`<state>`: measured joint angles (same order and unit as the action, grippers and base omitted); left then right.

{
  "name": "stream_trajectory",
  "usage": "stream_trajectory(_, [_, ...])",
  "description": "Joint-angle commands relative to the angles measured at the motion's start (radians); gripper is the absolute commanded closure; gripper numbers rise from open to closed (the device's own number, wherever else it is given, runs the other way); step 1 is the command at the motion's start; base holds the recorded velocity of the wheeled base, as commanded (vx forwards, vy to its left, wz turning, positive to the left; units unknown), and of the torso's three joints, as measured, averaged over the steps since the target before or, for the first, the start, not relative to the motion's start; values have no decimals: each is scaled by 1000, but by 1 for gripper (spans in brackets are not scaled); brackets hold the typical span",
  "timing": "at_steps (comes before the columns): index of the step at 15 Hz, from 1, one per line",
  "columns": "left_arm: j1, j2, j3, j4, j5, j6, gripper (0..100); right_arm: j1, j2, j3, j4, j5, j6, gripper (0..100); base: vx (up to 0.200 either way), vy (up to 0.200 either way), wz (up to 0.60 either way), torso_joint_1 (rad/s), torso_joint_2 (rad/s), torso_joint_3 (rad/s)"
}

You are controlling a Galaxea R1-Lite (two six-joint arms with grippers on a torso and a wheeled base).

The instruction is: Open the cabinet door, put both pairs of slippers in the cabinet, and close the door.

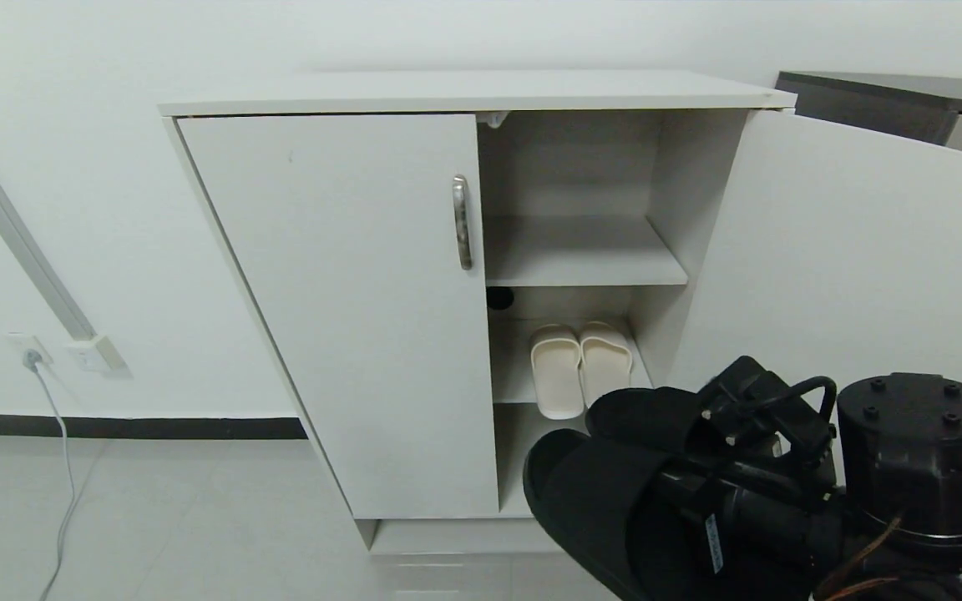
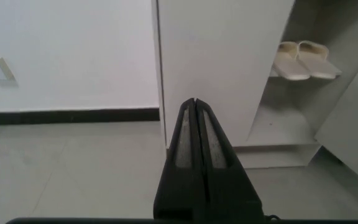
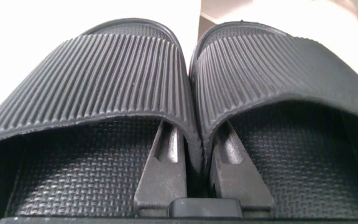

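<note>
Right gripper (image 3: 196,134) clamps the black slippers (image 1: 606,492) together by their inner sides, low before the cabinet (image 1: 464,90), whose right door (image 1: 848,267) stands open. White slippers (image 1: 581,363) sit on the middle shelf (image 1: 510,371) at its front edge. Left gripper (image 2: 194,134), fingers pressed together and empty, points toward the closed left door (image 1: 347,309).

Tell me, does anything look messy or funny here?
Nothing stands out. The white slippers sit neatly side by side on a shelf in the cabinet, and the right gripper holds the black slippers pinched together.
</note>
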<state>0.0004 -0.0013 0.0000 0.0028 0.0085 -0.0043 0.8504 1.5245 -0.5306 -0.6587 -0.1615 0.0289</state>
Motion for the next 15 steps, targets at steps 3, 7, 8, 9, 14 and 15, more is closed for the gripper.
stream_trajectory(3, [1, 1, 0, -1, -1, -2, 100, 1, 17, 15, -35, -1, -11, 100, 0, 0, 0, 0, 0, 0])
stream_trajectory(7, [1, 1, 0, -1, 2, -5, 100, 1, 36, 20, -50, -1, -14, 100, 0, 0, -300, -1, 0, 0])
stream_trajectory(8, [1, 1, 0, -1, 1, -5, 100, -1, 43, 18, -56, -1, -14, 100, 0, 0, -600, 7, 2, 7])
stream_trajectory(9, [1, 1, 0, -1, 1, -3, 100, -1, 49, 20, -65, -1, -14, 100, 0, 0, 0, 0, 0, 0])
stream_trajectory(14, [1, 1, 0, -1, 2, -5, 100, 13, 126, 9, -157, -13, -14, 100, 0, 0, 0, 0, 0, 0])
stream_trajectory(15, [1, 1, 0, -1, 2, -3, 100, 25, 166, 11, -208, -16, -12, 100, 0, 0, 0, 0, 0, 0])
